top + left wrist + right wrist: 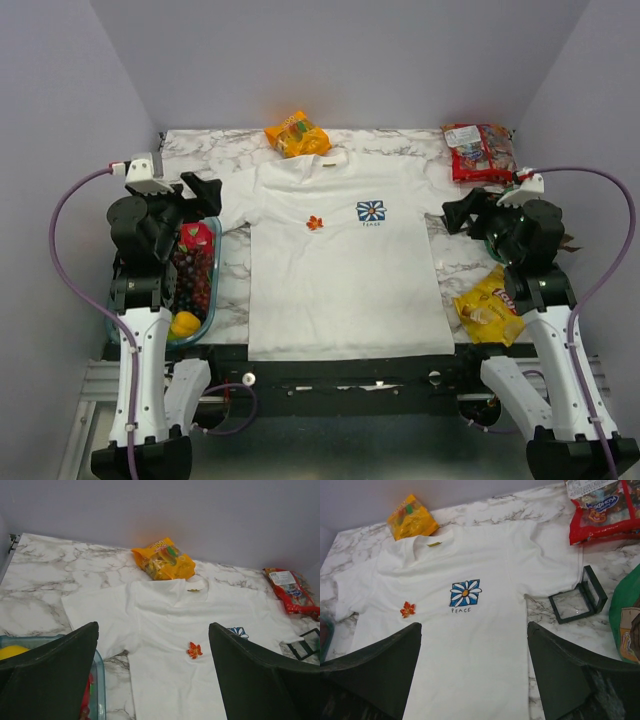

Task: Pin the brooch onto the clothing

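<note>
Brooch: the small orange-red brooch (314, 223) lies on the chest of the T-shirt, left of the printed daisy as seen from above and level with it. Whether its pin goes through the cloth, I cannot tell.
Clothing: a white short-sleeved T-shirt (345, 290) is spread flat and face up on the marble table (200, 150), collar at the far side, hem at the near edge.
Print: a blue-and-white daisy emblem (465, 593) with the word PEACE under it, apart from the brooch.
Left gripper: the left gripper (153, 625) hangs above the table beside the shirt's sleeve. Its dark fingers (60, 665) are spread wide with nothing between them.
Right gripper: the right gripper (474, 625) is raised by the opposite sleeve. Its fingers (570, 670) are also wide apart and hold nothing.
Container: a clear, teal-rimmed dish (209, 310) under the left arm holds a yellow fruit, dark grapes and something pink-red.
Small box: an open black box (577, 602) sits on the marble just beside the sleeve on the right arm's side, its lid tilted up.
Snacks: an orange snack bag (297, 133) touches the collar, a red bag (479, 150) lies in the far right corner, and a yellow bag (487, 305) lies near the right arm.
</note>
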